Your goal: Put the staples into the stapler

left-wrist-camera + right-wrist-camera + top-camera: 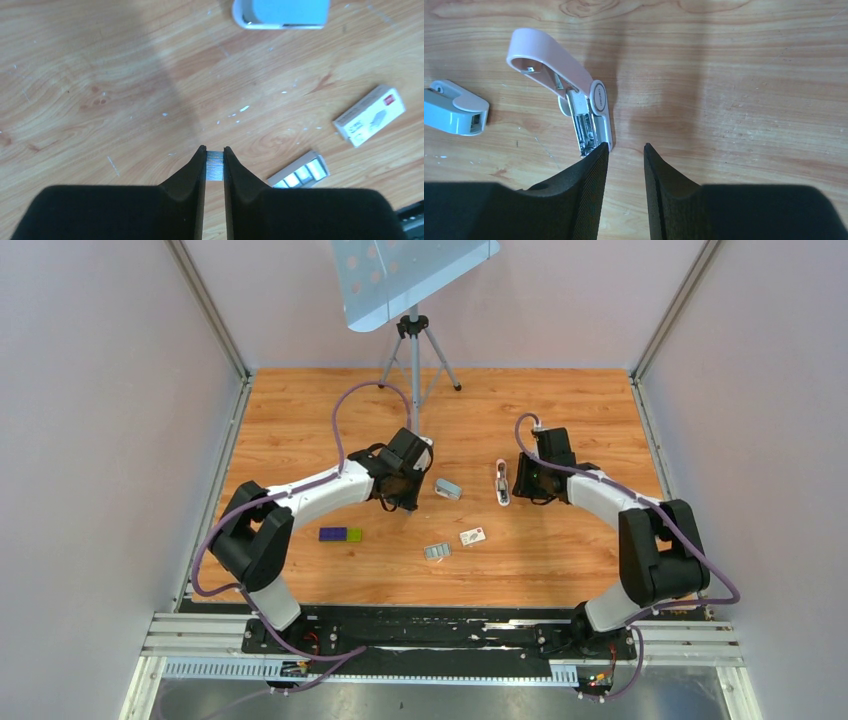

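The pale pink stapler (574, 95) lies on the wood with its lid swung up and its silver magazine (586, 131) exposed; from above the stapler (502, 482) sits right of centre. My right gripper (625, 147) hovers open at the stapler's near end, its left fingertip (599, 152) beside the magazine, with nothing between the fingers. It also shows in the top view (520, 483). My left gripper (215, 150) is shut on a short silver strip of staples (215, 165), held above the table left of centre (405, 495).
A pale blue stapler-like piece (448, 488) lies between the two grippers. A white labelled staple box (370, 115) and a small open tray of staples (300, 172) lie nearer the front. A purple-and-green block (340, 534) sits at the left, a tripod (415, 350) at the back.
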Tool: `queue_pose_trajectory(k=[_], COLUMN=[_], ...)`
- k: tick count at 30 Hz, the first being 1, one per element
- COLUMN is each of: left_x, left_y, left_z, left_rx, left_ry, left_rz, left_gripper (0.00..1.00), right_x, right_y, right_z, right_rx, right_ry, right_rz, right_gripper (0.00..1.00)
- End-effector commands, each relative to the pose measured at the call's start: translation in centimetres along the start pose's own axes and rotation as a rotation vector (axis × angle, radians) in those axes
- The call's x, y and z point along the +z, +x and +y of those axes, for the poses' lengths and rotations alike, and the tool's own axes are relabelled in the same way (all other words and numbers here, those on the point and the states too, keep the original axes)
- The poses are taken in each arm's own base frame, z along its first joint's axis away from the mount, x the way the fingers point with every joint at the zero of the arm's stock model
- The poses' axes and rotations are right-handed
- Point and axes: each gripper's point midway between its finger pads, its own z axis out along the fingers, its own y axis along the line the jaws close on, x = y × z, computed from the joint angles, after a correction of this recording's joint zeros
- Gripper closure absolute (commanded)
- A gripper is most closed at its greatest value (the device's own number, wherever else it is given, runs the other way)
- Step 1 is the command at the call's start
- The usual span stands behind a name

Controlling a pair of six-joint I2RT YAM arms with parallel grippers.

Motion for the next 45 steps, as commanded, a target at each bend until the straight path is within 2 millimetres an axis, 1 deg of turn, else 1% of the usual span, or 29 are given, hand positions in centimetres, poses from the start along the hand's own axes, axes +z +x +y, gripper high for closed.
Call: queue_pose_trajectory(k=[1, 4, 8, 11, 14, 18, 19, 20, 26, 27, 29, 33, 36, 38, 39, 40, 41, 42, 45], left_x=[-2.0, -2.4, -2.7, -3.0, -3.5, -4.0, -4.1, -4.2, -4.5, -4.5, -4.6, -4.2, -3.6, -3.0, -2.8, -2.5, -2.3, -1.9, -1.2], left_y=[-3.1, -4.2, -5.1, -5.6, -6.1, -6.7, -6.9, -7.1, -8.3, -8.6, -9.0, -9.9, -10.6, -10.9, -11.1, -11.1, -11.2, -11.3, -11.8], left_z=[-2.4, -3.2, -3.8, -4.3, -5.3, -6.7, -6.9, -7.1, -8.2, -8.4, -8.7, -9.2, -10.1, -11.0, -11.5, -12.1, -12.6, -12.8, -13.8], left_rx=[-0.020, -0.022, -0.028, -0.027, -0.019, -0.015, -0.013, -0.011, -0.005, -0.005, -0.007, 0.011, 0.044, 0.076, 0.095, 0.112, 0.130, 0.142, 0.170], left_ry=[0.098, 0.123, 0.146, 0.168, 0.198, 0.229, 0.232, 0.235, 0.256, 0.260, 0.266, 0.252, 0.249, 0.255, 0.255, 0.258, 0.262, 0.247, 0.224], left_rz=[-0.085, -0.118, -0.142, -0.158, -0.180, -0.211, -0.216, -0.221, -0.254, -0.263, -0.284, -0.325, -0.347, -0.353, -0.356, -0.354, -0.355, -0.364, -0.395], left_gripper=[0.83, 0.83, 0.83, 0.83, 0.84, 0.84, 0.84, 0.84, 0.85, 0.85, 0.85, 0.84, 0.84, 0.85, 0.85, 0.85, 0.85, 0.85, 0.86], right_x=[0.7, 1.2, 1.5, 1.6, 1.6, 1.9, 1.9, 2.0, 1.7, 1.6, 1.1, -1.0, -2.9, -3.9, -4.4, -4.8, -5.1, -5.4, -6.4], right_y=[0.8, 1.0, 1.3, 2.2, 2.9, 3.3, 3.7, 3.2, 3.5, 3.6, 3.5, 3.4, 3.0, 2.7, 2.5, 2.5, 2.3, 2.2, 1.9], right_z=[-0.9, -0.4, 0.2, 0.6, 1.2, 2.0, 2.2, 2.6, 5.2, 5.3, 4.9, 3.5, 2.7, 1.8, 1.2, 0.6, 0.0, -0.6, -2.1], right_rx=[0.024, 0.032, 0.046, 0.064, 0.069, 0.068, 0.071, 0.071, 0.030, 0.031, 0.031, 0.023, 0.025, 0.039, 0.052, 0.071, 0.093, 0.116, 0.189], right_ry=[0.018, -0.013, -0.045, -0.053, -0.065, -0.087, -0.097, -0.115, -0.172, -0.175, -0.150, -0.082, -0.036, 0.000, 0.021, 0.038, 0.050, 0.061, 0.081], right_rz=[0.023, 0.021, 0.028, 0.044, 0.042, 0.052, 0.063, 0.038, 0.020, 0.023, 0.013, -0.013, -0.041, -0.062, -0.072, -0.077, -0.086, -0.096, -0.124], right_gripper=[0.64, 0.64, 0.64, 0.64, 0.64, 0.64, 0.64, 0.64, 0.64, 0.64, 0.64, 0.62, 0.53, 0.44, 0.37, 0.24, 0.08, 0.01, 0.00])
